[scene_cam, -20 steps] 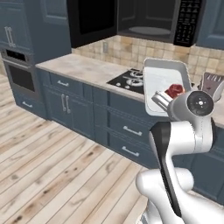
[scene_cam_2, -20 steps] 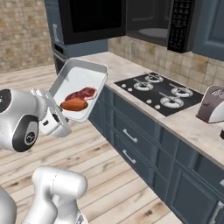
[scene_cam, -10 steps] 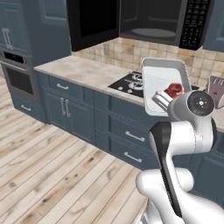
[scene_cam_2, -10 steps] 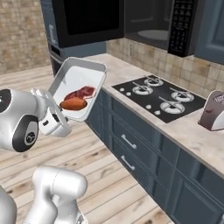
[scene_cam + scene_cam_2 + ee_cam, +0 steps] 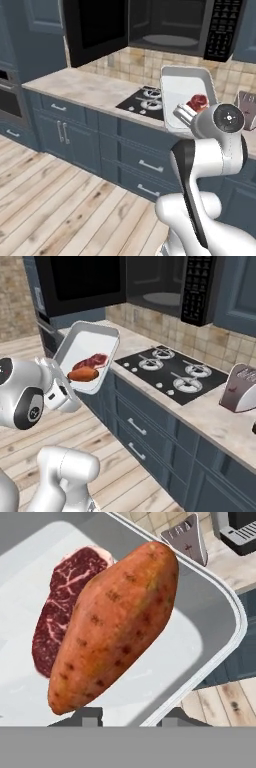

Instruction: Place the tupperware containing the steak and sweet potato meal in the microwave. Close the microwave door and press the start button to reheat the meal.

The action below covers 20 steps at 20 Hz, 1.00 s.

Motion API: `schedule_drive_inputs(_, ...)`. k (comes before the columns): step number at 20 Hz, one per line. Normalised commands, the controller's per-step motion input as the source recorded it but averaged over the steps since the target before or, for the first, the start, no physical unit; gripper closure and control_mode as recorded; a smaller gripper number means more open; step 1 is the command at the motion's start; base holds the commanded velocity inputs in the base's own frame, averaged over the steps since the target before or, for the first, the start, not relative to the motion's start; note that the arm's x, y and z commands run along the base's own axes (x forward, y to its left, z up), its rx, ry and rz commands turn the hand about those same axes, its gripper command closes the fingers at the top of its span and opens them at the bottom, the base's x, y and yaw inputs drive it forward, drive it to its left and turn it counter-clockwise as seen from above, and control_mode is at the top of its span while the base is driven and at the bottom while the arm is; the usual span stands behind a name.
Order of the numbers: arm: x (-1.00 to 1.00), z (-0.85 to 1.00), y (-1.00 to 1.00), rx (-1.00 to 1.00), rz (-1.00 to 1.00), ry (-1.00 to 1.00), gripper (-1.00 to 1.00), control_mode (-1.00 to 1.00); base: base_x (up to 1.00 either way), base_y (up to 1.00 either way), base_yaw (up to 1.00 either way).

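Note:
The tupperware (image 5: 184,90) hangs tilted in the air in front of the counter, and my gripper (image 5: 183,114) is shut on its lower rim. In the right base view the tupperware (image 5: 85,351) holds the steak (image 5: 93,360) and the sweet potato (image 5: 83,374), with the gripper (image 5: 69,388) at its near edge. Seen from the hand, the sweet potato (image 5: 115,627) lies over the steak (image 5: 62,607) inside the tupperware (image 5: 227,644). Above the counter the microwave (image 5: 170,27) stands with its cavity showing, and the microwave door (image 5: 95,30) is swung open to the left.
Under the microwave a black cooktop (image 5: 170,368) is set into the stone counter (image 5: 75,87). A knife block stands at the counter's right. Blue drawers (image 5: 135,160) line the front below. At the far left is a wall oven (image 5: 10,100).
The whole picture has shifted: the base has driven nearer the counter and microwave. The tray stays held in the same pose by the hand.

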Motion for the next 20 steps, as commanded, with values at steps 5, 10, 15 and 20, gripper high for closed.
schedule_drive_inputs(5, 0.0, 0.0, 0.0, 0.0, 0.0, 0.0, 1.0, 1.0, 0.66, 0.23, -0.26)
schedule_drive_inputs(10, 0.0, 0.0, 0.0, 0.0, 0.0, 0.0, 1.0, 1.0, 0.64, 0.3, -0.28)
schedule_drive_inputs(15, 0.0, 0.0, 0.0, 0.0, 0.0, 0.0, 1.0, 1.0, 0.67, 0.36, -0.3)
schedule_drive_inputs(20, 0.0, 0.0, 0.0, 0.0, 0.0, 0.0, 1.0, 1.0, 0.72, 0.27, -0.28)
